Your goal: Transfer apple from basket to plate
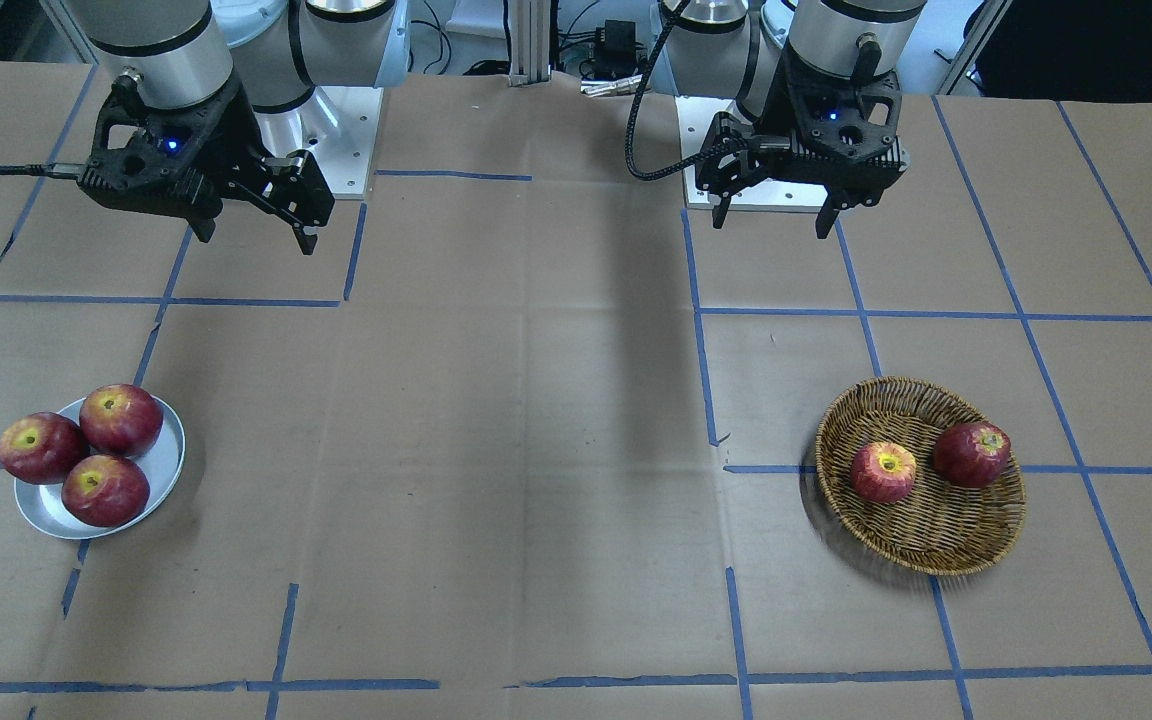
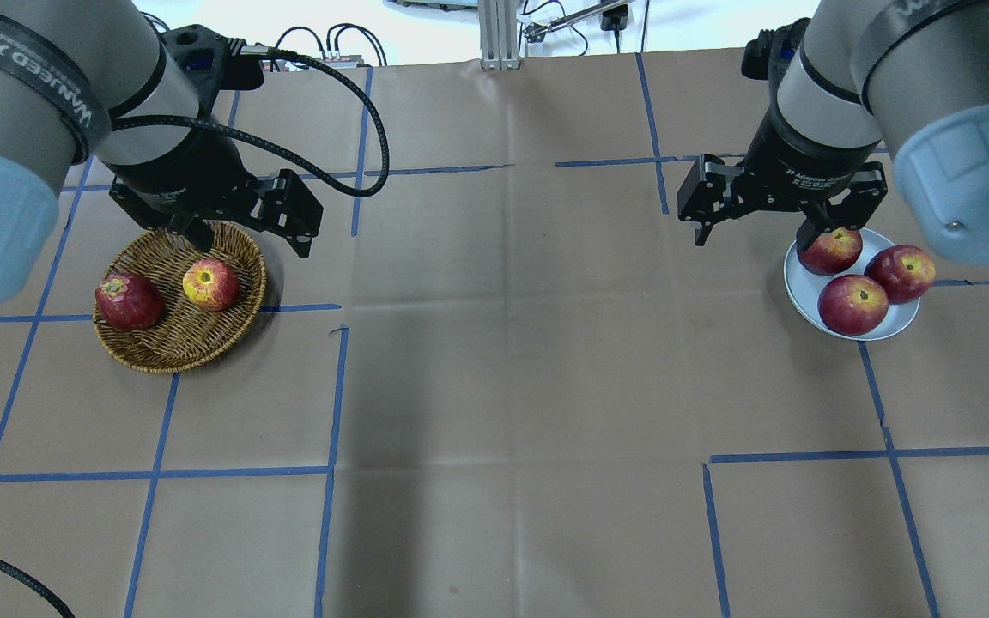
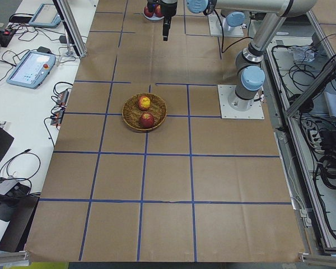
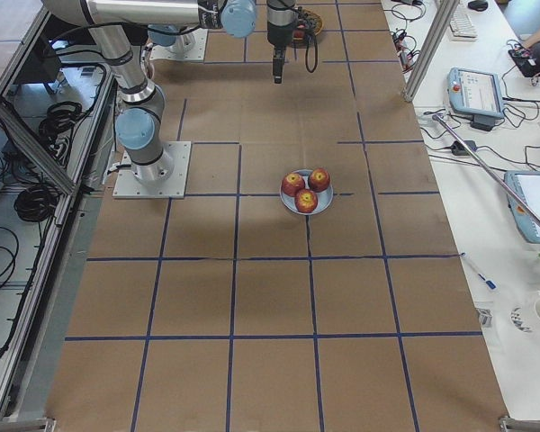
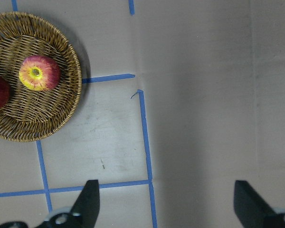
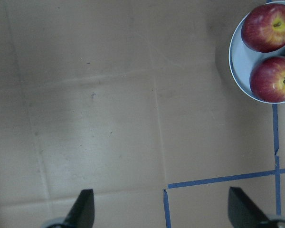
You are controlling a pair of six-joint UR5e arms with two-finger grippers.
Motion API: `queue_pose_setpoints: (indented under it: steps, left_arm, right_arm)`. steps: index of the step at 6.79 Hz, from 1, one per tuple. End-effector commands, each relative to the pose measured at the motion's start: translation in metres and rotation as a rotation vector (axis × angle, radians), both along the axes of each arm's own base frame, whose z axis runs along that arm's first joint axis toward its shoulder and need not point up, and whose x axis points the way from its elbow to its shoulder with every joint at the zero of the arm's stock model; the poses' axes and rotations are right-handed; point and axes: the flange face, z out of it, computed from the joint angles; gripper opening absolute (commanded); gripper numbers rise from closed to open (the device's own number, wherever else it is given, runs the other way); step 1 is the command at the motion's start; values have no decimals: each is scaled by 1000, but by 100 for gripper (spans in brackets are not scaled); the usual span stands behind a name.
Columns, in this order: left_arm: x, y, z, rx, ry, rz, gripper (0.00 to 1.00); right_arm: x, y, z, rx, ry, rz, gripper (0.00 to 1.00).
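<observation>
The long bench is covered edge to edge in brown kraft paper. The paper is creased in soft folds and ruled into squares with blue tape that is torn in a few spots. Along the side opposite the robot run white desks carrying grey touch-screen pendants and loose black cables.

The 2 grey-and-silver arms rise from square white mounting plates set on the paper. Each ends in a black hand hanging in the air with its 2 fingers spread wide and nothing between them. The left hand hangs on the robot's side of the basket, not over the fruit. The right hand hangs on the robot's side of the plate.

On the robot's left half sits the round, shallow, brown woven wicker basket, its weave coarse and its rim braided. Well apart, on the right half, lies the round, shallow, pale blue plate, smooth and dull.

The lighter pinkish-red apple, finely streaked with yellow, rests in the basket on the side nearer the bench's middle, its yellow-green hollow facing up. A glossy darker red apple sits just beside it in the same basket, with a gap between them. The plate holds 3 dark red apples bunched together and covering most of it, so only a crescent of bare plate shows.
</observation>
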Motion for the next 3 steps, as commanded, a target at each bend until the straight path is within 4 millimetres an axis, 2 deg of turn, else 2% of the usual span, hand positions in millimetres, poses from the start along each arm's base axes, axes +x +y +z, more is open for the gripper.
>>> queue_pose_setpoints:
  steps: [1, 3]
  left_arm:
    - [0, 1, 1, 1, -3, -3, 99]
    - [0, 1, 2, 6, -3, -5, 100]
  right_arm:
    - [0, 0, 0, 0, 0, 0, 100]
    - [0, 0, 0, 0, -2, 0, 100]
